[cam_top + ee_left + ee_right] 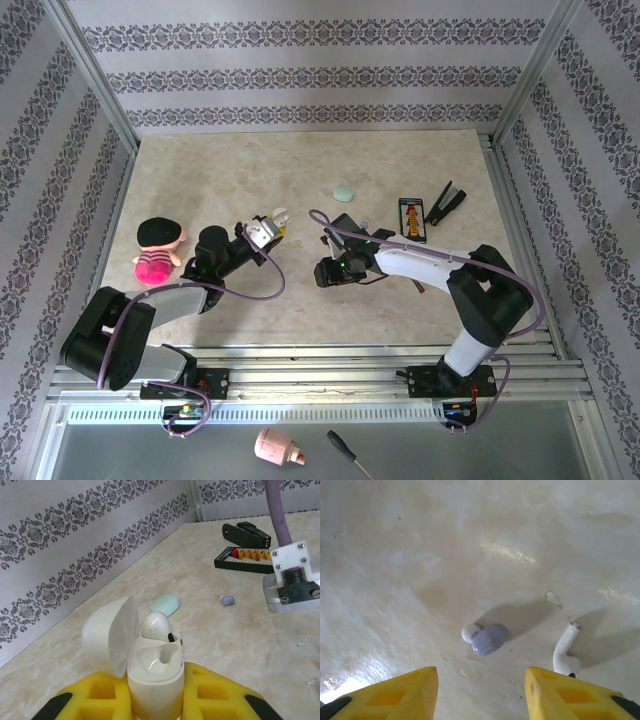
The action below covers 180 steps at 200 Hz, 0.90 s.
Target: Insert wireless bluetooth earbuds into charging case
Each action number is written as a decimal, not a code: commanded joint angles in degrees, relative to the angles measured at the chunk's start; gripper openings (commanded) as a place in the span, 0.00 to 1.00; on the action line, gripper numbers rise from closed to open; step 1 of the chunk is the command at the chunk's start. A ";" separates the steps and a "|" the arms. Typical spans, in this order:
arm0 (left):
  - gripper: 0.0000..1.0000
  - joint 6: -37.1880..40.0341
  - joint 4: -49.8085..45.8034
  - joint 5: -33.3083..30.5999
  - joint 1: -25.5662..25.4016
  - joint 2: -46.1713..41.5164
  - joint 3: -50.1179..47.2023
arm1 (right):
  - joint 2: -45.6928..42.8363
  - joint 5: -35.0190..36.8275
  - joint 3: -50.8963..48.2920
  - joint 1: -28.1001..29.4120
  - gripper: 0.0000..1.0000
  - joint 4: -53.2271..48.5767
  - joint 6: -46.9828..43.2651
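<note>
Marbled tabletop (420, 555), one lilac earbud (488, 639), one loose white earbud (565, 652)

Left jaws clamp white case (259, 233), seemingly; pale green object (344, 191) lies beyond.

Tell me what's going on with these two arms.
The left gripper is shut on a white pebble-shaped plastic charging case with its lid flipped open. One white earbud already sits inside, and the slot beside it is empty. The right gripper hovers open above the beige marbled table, over a small lilac plastic earbud, with a white stemmed earbud lying next to it. Neither loose bud is picked up yet.
</note>
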 commanded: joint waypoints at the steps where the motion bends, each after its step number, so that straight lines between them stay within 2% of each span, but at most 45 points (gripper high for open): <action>1: 0.00 -0.03 0.73 -0.41 0.03 -0.56 -0.51 | 2.47 -1.86 -0.04 0.70 0.49 -0.10 1.98; 64: 0.00 0.19 -0.46 -0.61 0.06 -1.53 -0.56 | 3.94 3.17 0.80 -0.22 0.49 -3.11 1.43; 180: 0.00 0.54 -0.70 -0.73 0.06 -1.35 -0.55 | 4.98 7.00 2.82 -4.10 0.50 -6.28 -0.14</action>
